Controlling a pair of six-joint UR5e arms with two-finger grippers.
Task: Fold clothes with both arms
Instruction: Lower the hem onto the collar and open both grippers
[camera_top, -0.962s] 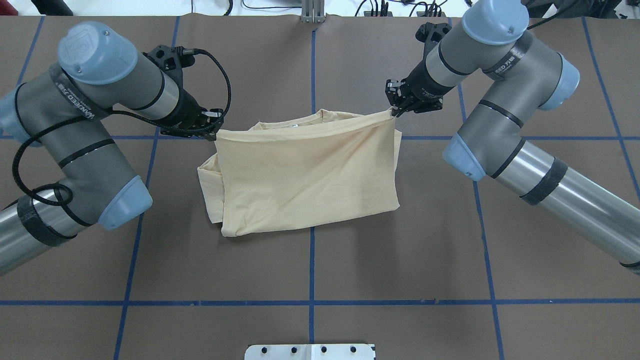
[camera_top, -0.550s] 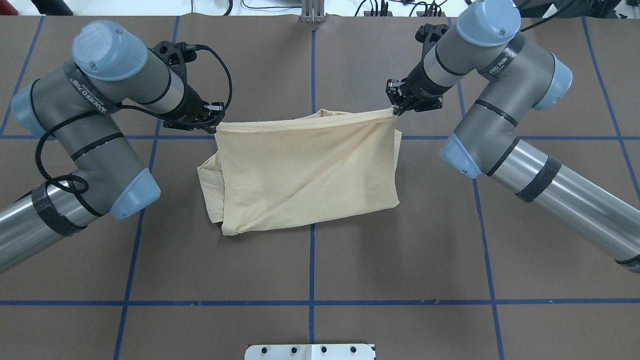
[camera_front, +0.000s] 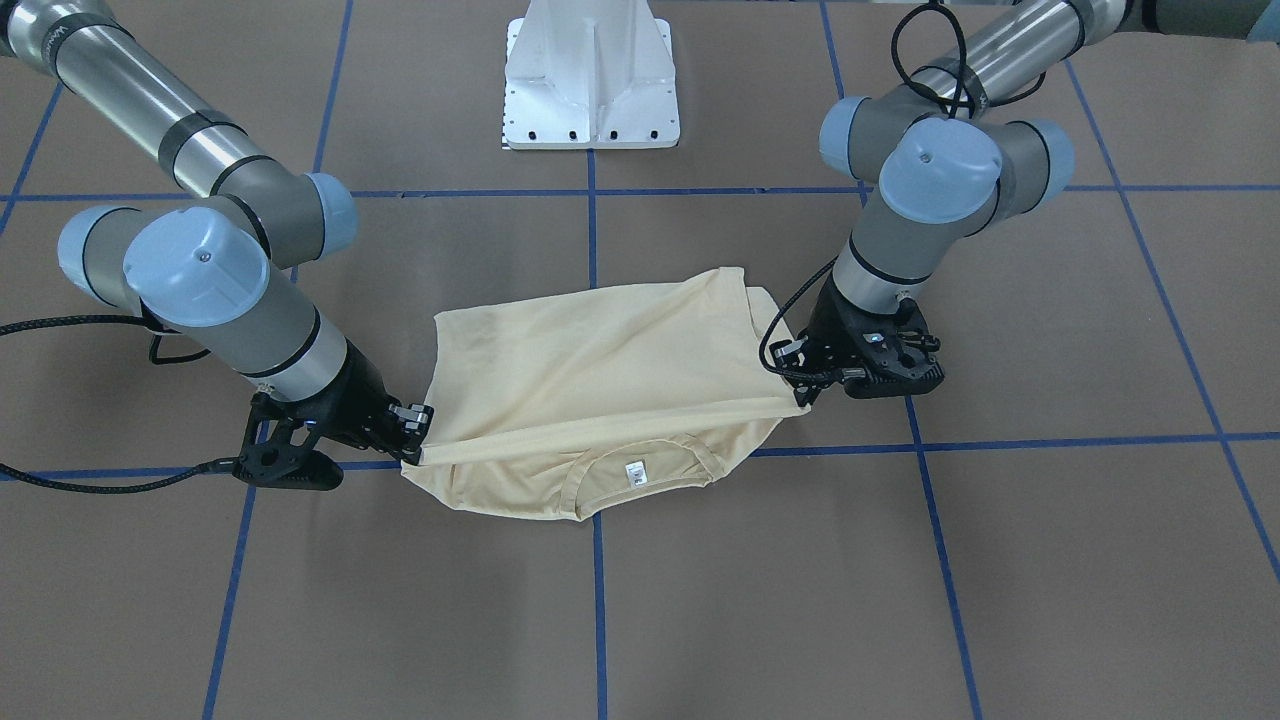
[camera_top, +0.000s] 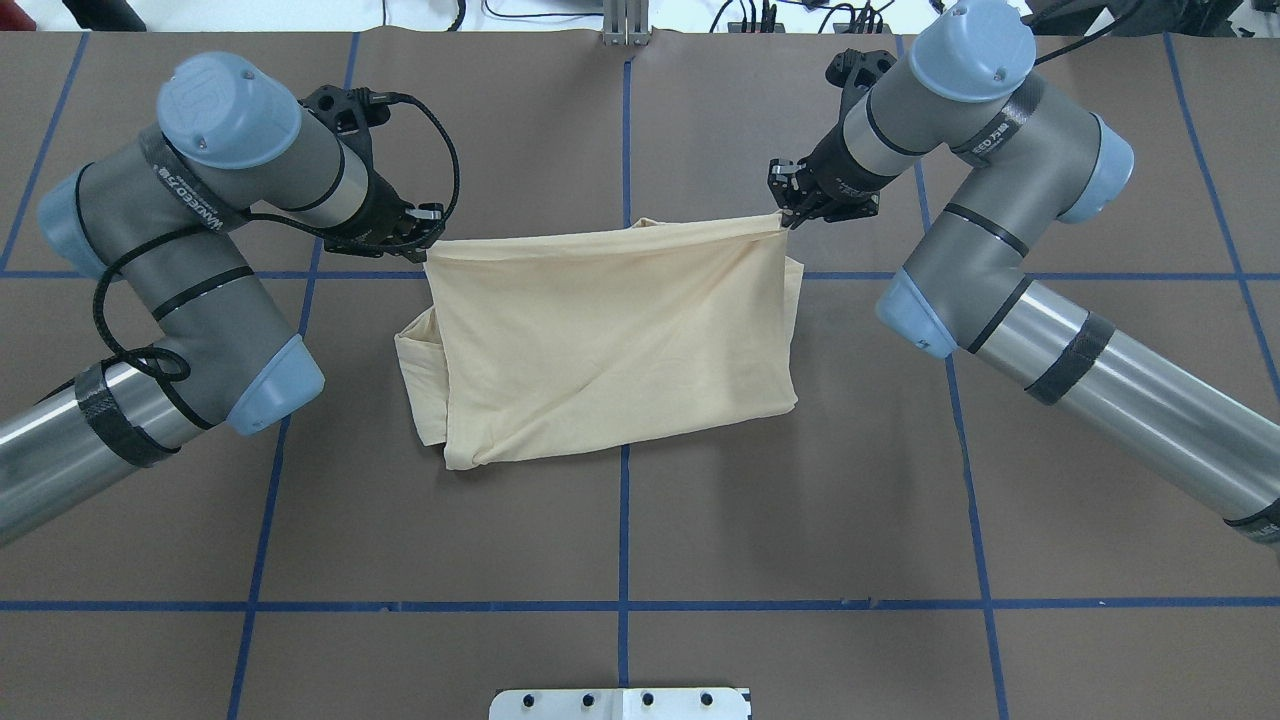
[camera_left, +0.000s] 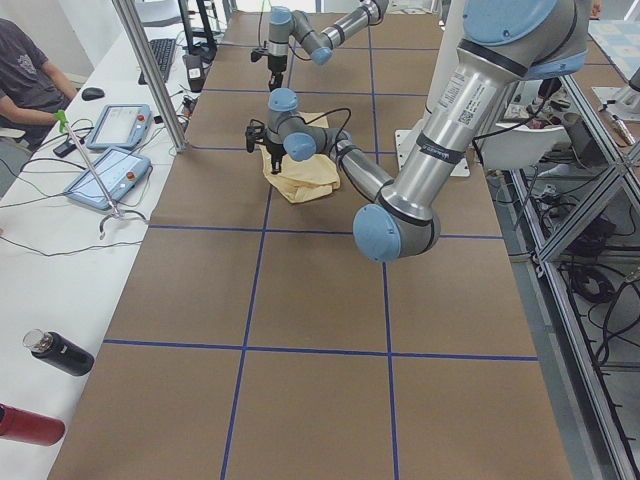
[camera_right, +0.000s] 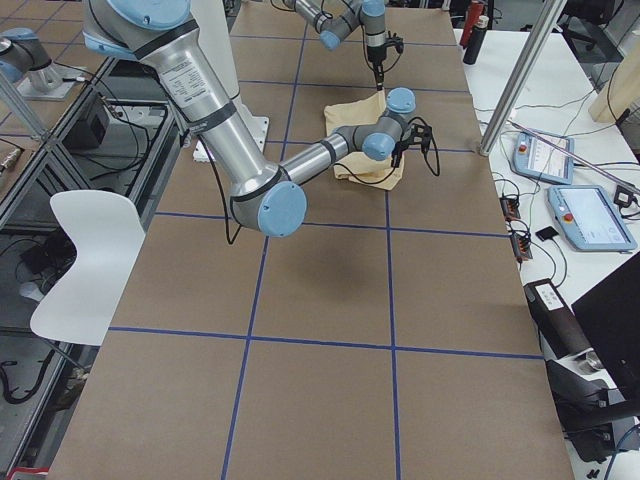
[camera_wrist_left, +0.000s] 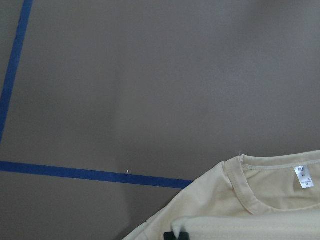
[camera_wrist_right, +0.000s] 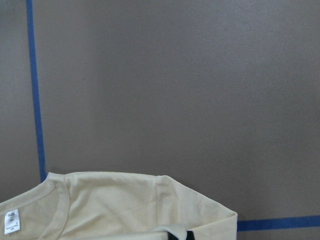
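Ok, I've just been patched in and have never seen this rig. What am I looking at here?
These are two jointed robot arms working at a brown table. The overhead view looks from behind the robot, so the left arm is on its left and the right arm on its right. The front view faces the robot, so the sides swap. Two side views look along the table, and each wrist carries a camera looking down. One cream T-shirt lies folded on the table, its neck label showing. The left gripper and right gripper each pinch a corner of its top layer, stretched taut between them.
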